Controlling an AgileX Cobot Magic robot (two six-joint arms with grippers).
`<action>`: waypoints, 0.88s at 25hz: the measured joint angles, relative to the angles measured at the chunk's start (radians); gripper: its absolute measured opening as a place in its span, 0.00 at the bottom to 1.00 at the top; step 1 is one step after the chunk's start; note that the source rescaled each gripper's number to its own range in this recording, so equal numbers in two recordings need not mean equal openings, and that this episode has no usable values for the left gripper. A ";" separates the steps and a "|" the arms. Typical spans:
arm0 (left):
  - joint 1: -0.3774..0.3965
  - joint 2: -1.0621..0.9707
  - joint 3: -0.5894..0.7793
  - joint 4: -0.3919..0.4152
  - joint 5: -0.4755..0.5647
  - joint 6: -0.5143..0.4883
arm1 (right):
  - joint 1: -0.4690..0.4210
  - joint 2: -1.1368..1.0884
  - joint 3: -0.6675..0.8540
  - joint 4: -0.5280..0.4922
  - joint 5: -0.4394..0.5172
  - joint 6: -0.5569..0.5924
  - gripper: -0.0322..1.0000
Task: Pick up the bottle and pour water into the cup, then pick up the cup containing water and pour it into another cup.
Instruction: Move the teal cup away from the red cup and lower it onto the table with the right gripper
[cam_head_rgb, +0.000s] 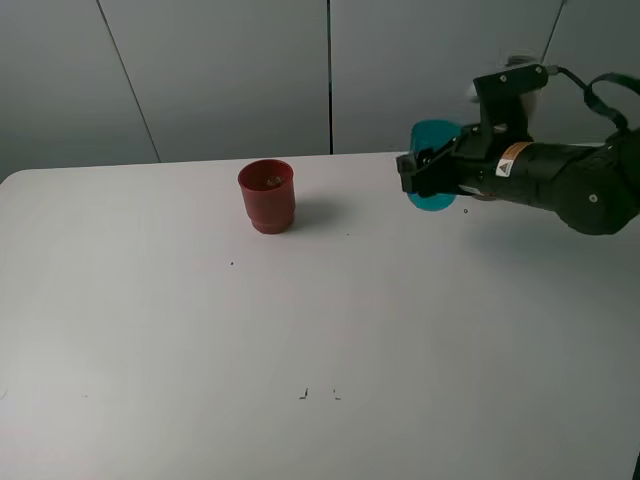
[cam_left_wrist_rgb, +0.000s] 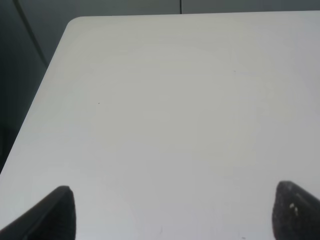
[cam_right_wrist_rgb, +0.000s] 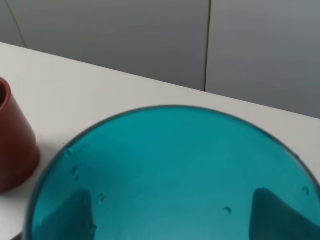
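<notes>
Up above the white table (cam_head_rgb: 200, 350), the right gripper (cam_head_rgb: 420, 172) squeezes the blue cup (cam_head_rgb: 432, 165), at about 2 o'clock. Over at 11 o'clock, well apart, the red cup (cam_head_rgb: 267, 196) stands upright. Meanwhile the left gripper (cam_left_wrist_rgb: 170, 212) hangs spread wide with nothing in it.

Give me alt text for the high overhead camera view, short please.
The right gripper holds a teal translucent cup above the white table, off to the right of an upright red cup. A bottle is partly hidden behind the gripper, and no left arm is in view.
</notes>
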 joint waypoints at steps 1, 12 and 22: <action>0.000 0.000 0.000 0.000 0.000 0.000 | 0.000 0.000 0.022 0.027 -0.036 -0.048 0.13; 0.000 0.000 0.000 0.000 0.000 0.000 | 0.000 0.150 0.085 0.222 -0.216 -0.252 0.13; 0.000 0.000 0.000 0.000 0.000 0.000 | 0.000 0.339 0.052 0.230 -0.482 -0.219 0.13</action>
